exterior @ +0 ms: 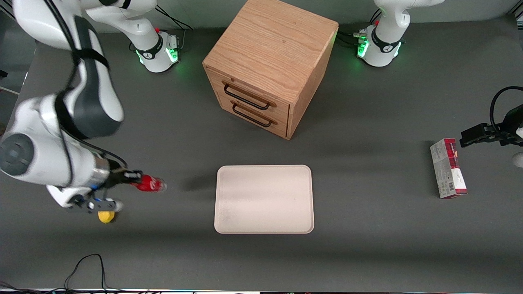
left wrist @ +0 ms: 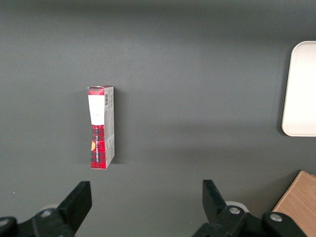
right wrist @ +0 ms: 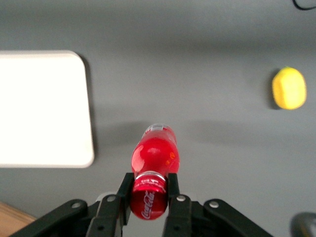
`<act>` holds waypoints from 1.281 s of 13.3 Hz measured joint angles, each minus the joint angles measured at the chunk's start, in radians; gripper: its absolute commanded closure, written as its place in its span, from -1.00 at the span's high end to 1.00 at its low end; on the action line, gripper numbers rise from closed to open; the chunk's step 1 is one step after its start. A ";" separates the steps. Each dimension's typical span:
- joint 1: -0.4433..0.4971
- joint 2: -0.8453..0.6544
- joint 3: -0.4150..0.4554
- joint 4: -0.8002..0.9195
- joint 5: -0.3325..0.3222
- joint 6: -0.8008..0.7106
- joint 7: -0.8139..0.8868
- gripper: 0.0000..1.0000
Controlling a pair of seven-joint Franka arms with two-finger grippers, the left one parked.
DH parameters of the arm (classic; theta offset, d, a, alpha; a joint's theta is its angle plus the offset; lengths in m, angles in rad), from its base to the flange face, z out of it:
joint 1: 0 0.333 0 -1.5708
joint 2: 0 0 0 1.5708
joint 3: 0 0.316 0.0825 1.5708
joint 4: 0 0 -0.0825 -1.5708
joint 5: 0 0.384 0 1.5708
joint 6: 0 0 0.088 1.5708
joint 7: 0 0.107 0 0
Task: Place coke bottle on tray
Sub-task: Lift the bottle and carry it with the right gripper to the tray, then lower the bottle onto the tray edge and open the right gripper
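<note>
My right gripper [exterior: 135, 179] is shut on the coke bottle [exterior: 150, 184], a small red bottle with white lettering, and holds it in the air above the dark table, toward the working arm's end. In the right wrist view the two black fingers [right wrist: 126, 190] clamp the bottle [right wrist: 153, 168] at its cap end, and its clear base points away from the wrist. The cream-white tray [exterior: 264, 199] lies flat on the table beside the bottle, a short way off toward the parked arm's end. The tray also shows in the right wrist view [right wrist: 42, 108].
A small yellow lemon-like lump [exterior: 106, 217] lies on the table just nearer the front camera than the gripper. A wooden drawer cabinet [exterior: 269, 61] stands farther from the camera than the tray. A red-and-white carton [exterior: 448, 168] lies toward the parked arm's end.
</note>
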 measured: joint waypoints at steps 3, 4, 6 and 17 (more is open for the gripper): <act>0.016 0.158 0.056 0.160 0.000 0.016 0.135 -1.00; 0.026 0.193 0.059 0.184 0.000 0.035 0.154 -1.00; 0.037 0.237 0.064 0.208 0.000 0.099 0.201 -1.00; 0.151 0.358 0.074 0.306 -0.050 0.264 0.353 -1.00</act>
